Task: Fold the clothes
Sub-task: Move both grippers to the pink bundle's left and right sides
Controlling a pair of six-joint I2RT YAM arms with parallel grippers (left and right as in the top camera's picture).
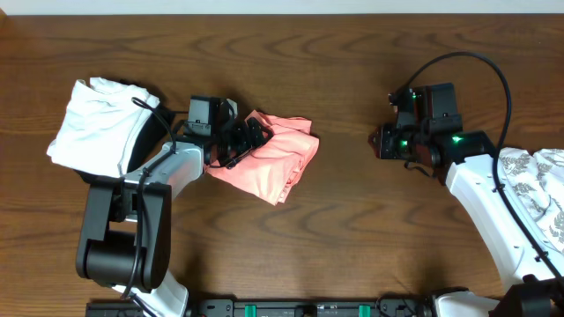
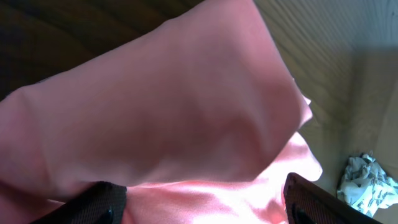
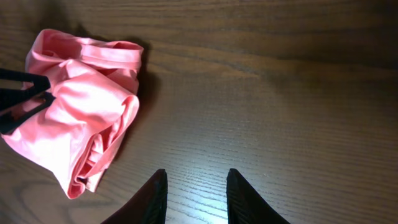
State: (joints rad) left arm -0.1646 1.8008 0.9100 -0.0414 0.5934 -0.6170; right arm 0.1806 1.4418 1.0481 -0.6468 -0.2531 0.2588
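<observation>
L tool [image 1: 254,136] released, jaws wide, straddling the frame-left edge of the clothes [image 1: 282,163], a bunched pink heap left of centre on the worktop [image 1: 352,229]. Fabric looks light, limp, prob slippery, so pinch a hem/corner, not the bulk. R tool [image 3: 196,194] part-open, empty, well apart at frame right.

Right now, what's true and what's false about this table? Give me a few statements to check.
The pink garment lies spread flat. False: it is bunched in a heap.
The right end effector holds nothing. True.
The white garment lies to the left of the pink one. True.
The leaf-print cloth lies under the pink garment. False: it lies apart, at the far right.
The left end effector is at the pink garment. True.
</observation>
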